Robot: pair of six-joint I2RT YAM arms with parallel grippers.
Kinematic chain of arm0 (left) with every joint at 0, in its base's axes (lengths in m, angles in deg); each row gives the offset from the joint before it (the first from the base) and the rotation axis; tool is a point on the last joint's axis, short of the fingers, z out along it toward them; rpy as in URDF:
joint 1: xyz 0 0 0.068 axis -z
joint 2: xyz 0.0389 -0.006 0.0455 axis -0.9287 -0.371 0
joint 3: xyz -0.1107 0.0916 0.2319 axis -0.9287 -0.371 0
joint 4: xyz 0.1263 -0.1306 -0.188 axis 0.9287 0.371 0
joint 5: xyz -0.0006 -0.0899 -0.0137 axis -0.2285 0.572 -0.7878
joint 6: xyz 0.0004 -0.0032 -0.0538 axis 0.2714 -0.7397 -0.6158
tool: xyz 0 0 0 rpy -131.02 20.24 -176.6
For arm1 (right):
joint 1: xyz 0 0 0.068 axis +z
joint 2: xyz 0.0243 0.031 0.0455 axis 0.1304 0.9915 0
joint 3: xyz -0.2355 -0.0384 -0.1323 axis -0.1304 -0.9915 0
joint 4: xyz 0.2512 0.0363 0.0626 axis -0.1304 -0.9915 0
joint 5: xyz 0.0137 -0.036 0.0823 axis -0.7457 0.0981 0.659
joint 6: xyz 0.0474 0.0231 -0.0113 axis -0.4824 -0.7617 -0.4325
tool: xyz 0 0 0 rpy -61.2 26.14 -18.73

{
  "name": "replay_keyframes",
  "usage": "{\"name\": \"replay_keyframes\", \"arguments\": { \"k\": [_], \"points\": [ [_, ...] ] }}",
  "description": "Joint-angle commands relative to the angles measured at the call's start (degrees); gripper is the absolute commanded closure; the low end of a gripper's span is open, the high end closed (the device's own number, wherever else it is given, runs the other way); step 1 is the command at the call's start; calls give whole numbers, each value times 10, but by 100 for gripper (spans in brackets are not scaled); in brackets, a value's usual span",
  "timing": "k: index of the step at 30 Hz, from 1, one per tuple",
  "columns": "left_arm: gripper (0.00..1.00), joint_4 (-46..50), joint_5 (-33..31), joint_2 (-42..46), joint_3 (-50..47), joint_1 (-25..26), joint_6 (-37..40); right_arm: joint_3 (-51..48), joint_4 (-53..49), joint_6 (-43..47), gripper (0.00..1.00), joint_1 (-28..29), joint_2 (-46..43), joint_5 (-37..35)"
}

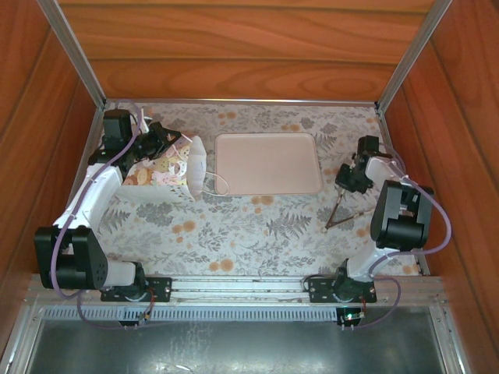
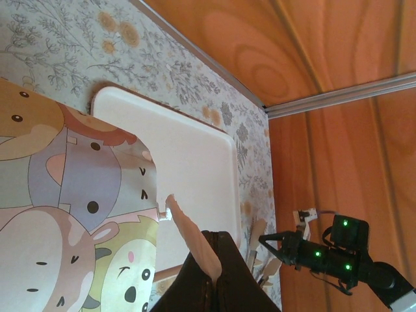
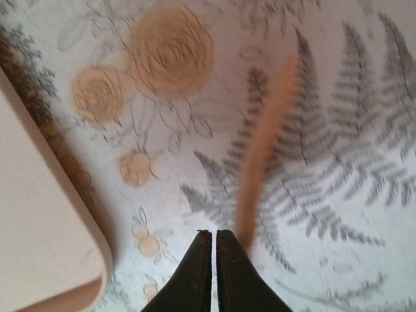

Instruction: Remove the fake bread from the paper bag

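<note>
paper bag (image 1: 168, 173): white, thin-walled and boxy, printed with cartoon animal faces and a pinkish floral side; it lies on its side just left of the tray (image 1: 269, 164), mouth turned toward it
bag's inside: hidden behind its own walls
cord loops (image 1: 219, 185): thin, soft and white, spilled onto the cloth between the bag's mouth and the tray's left edge
tray: pale pink and smooth, a flat rectangle with rounded corners and a low raised rim
left gripper (image 1: 160, 146): at the bag's far upper edge, left of the tray; in the wrist view its dark fingers (image 2: 227, 279) are clamped on a pinkish handle cord of the bag
right gripper (image 1: 348, 185): just off the tray's right edge, low over the cloth; its black tapered jaws are pressed together with a hairline slit between them; a blurred tan streak (image 3: 263, 149) runs out beside them, and i cannot tell what it is
brown v-shape (image 1: 341, 214): thin lines on the cloth, right of the tray's near right corner; too slight to identify
open room: a wide stretch of cloth (image 1: 234, 226) runs from the tray's near edge to the metal rail (image 1: 234, 288); a narrow band lies beyond its far edge
cloth: matte, grey ferns and orange blooms on pale ground
room: glossy wood-grain panels (image 1: 234, 47) on three sides, with aluminium posts at the corners behind the tray
</note>
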Motion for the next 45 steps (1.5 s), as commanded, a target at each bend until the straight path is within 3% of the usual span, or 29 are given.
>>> {"name": "replay_keyframes", "arguments": {
  "k": [1,7,11,15,19,25,32,37,45],
  "points": [
    [100,-11,-8,13,-6,3,-7,56,-60,42,88,5,34,-26],
    [100,-11,-11,16,-9,3,-7,22,-107,-43,63,11,-43,-1],
    [100,-12,-5,7,-4,3,-5,-25,-102,-64,59,19,-71,17],
    [100,-11,2,7,-2,3,-6,-38,-129,-80,58,33,-87,-10],
    [100,-13,-3,14,-7,3,-6,-57,-113,-84,62,34,-79,-14],
    [100,-13,-2,18,-7,3,-6,-44,-97,-68,77,34,-48,-22],
    [100,-13,-3,21,-7,3,-8,-1,-101,-5,89,34,-28,-45],
    [100,-12,-4,20,-4,3,-10,40,-92,74,90,39,11,-49],
    [100,-11,-5,11,2,3,-12,149,-109,196,89,64,106,-112]
  ]
}}
